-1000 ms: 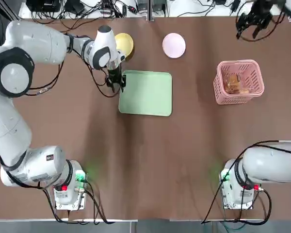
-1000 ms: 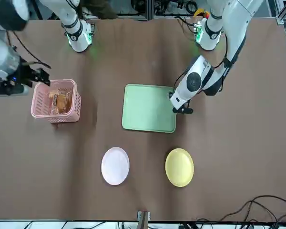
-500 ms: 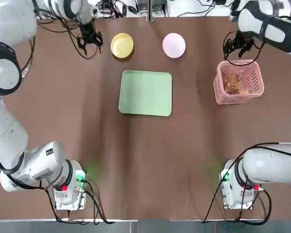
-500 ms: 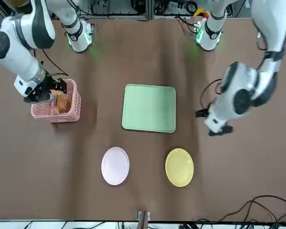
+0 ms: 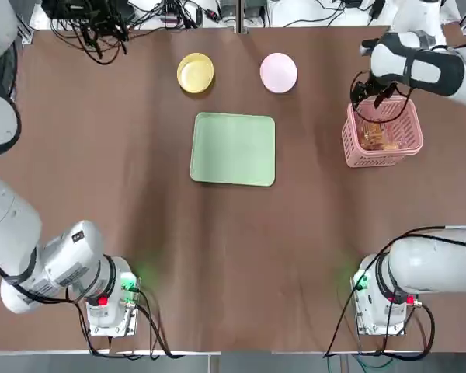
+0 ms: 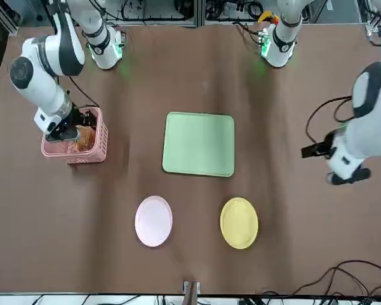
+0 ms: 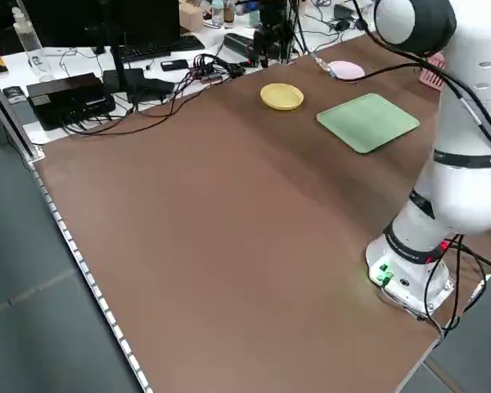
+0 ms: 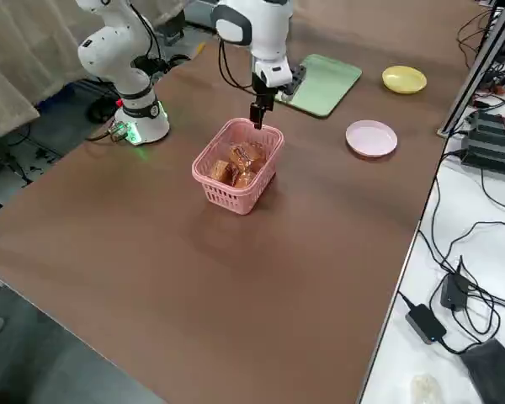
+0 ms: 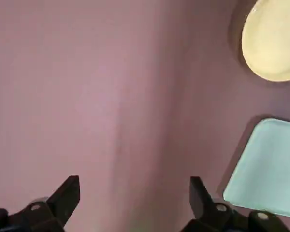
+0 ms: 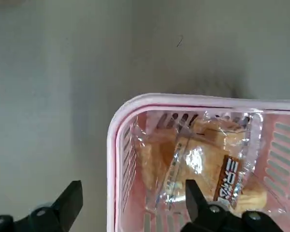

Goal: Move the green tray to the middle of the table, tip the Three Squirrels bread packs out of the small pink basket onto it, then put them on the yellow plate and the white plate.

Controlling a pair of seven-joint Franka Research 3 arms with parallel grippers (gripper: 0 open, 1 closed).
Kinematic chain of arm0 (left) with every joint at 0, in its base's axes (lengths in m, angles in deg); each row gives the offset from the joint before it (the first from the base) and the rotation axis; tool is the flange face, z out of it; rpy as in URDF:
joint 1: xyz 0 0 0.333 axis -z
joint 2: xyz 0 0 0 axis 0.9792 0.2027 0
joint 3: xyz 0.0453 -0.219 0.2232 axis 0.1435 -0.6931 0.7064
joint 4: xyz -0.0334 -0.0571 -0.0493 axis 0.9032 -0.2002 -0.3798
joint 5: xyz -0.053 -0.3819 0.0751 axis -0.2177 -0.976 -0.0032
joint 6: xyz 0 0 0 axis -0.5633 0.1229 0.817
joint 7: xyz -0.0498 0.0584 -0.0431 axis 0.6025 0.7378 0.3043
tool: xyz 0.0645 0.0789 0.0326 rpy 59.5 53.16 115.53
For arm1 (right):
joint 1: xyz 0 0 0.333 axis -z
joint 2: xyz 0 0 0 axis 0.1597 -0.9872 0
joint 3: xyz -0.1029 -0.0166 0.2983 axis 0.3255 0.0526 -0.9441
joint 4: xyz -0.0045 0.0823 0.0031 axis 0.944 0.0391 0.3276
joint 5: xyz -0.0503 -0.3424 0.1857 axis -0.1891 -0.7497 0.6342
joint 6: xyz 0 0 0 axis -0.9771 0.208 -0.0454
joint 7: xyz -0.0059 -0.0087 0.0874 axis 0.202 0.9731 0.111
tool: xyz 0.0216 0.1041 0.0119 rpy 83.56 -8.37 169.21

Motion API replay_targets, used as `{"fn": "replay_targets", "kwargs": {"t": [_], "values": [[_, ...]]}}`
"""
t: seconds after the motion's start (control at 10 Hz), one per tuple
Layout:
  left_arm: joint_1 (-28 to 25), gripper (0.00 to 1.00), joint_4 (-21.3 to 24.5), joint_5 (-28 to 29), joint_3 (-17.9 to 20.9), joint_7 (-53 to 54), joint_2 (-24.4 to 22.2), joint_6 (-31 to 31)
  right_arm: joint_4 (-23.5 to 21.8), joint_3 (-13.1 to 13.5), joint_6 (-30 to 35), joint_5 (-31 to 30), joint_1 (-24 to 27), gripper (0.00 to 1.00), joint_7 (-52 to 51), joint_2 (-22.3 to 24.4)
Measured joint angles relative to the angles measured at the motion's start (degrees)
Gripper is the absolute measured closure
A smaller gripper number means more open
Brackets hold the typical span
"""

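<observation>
Green tray (image 5: 233, 149) sits mid-table, released; left gripper (image 9: 135, 203) has pulled away toward the table's far left edge, jaws spread wide and empty. Right gripper (image 10: 130, 205) has come down over the near-tray corner of the small pink basket (image 5: 382, 132), jaws wide, still above its rim, nothing gripped yet. Bread packs (image 10: 198, 154) still inside basket. Reads as: tray step done, basket pickup next. Yellow plate (image 5: 195, 72) and white plate (image 5: 279, 71) bare, beyond the tray. Brown table (image 5: 233, 256) otherwise bare; cables and electronics along the far bench
</observation>
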Motion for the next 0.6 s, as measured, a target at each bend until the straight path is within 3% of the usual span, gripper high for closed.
{"fn": "replay_targets", "kwargs": {"t": [0.3,0.6], "values": [[-2.22,0.00,-2.12,-0.01,0.05,2.55,-0.84,-0.04,-3.67,-0.04,-5.42,0.00,-1.22,0.08,-0.11,-2.68],[-6.25,0.00,-2.69,-0.41,-0.01,3.44,-1.52,-0.30,-4.62,-0.05,-6.73,0.00,-1.88,0.24,-0.14,-4.70]]}}
